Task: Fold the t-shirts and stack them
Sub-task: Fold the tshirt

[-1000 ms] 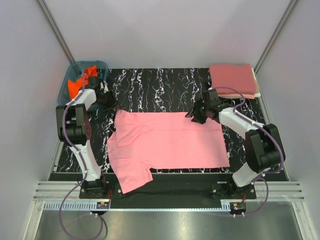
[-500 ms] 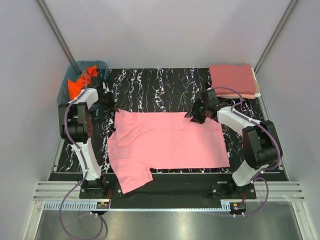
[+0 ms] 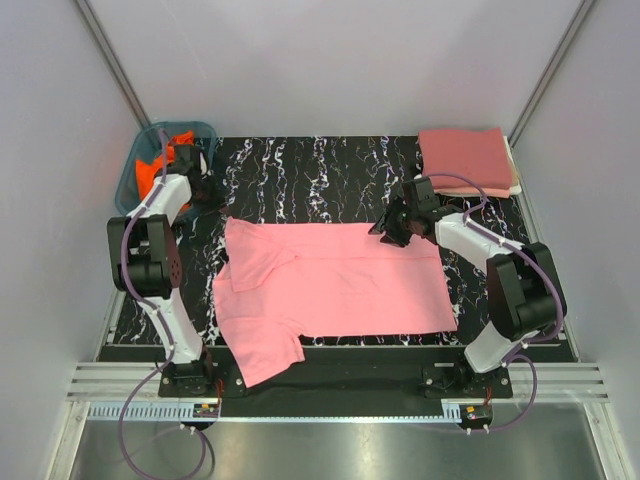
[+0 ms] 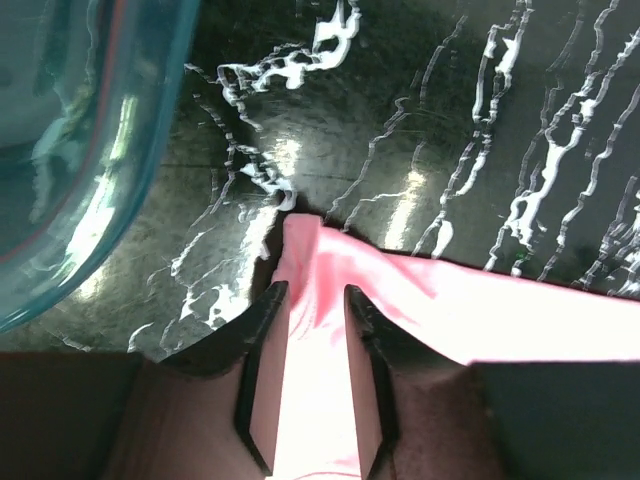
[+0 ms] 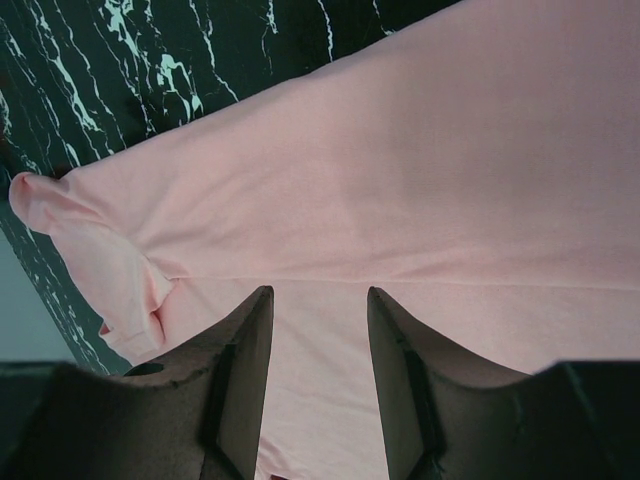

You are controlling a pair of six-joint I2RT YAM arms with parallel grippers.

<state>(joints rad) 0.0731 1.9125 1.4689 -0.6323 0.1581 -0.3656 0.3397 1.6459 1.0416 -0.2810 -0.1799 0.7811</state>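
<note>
A light pink t-shirt (image 3: 340,280) lies spread on the black marbled table, one sleeve folded in at the left. My left gripper (image 3: 208,196) sits at the shirt's far left corner. In the left wrist view its jaws (image 4: 312,290) stand apart, with the pink cloth (image 4: 480,310) running between them and a corner poking past the tips. My right gripper (image 3: 388,228) hovers open over the shirt's far edge, pink fabric (image 5: 400,180) below its fingers (image 5: 318,292). A folded rose-red t-shirt (image 3: 465,158) rests on a cream one (image 3: 516,186) at the back right. An orange t-shirt (image 3: 158,168) lies in the basket.
The teal plastic basket (image 3: 128,180) stands at the back left corner, close to my left gripper; its rim (image 4: 120,180) fills the left of the left wrist view. Grey walls close in both sides and the back. Bare marbled table (image 3: 320,170) lies behind the pink shirt.
My left gripper moved back and left toward the basket, and the shirt's far left corner shifted slightly left with it. The right arm barely moved.
</note>
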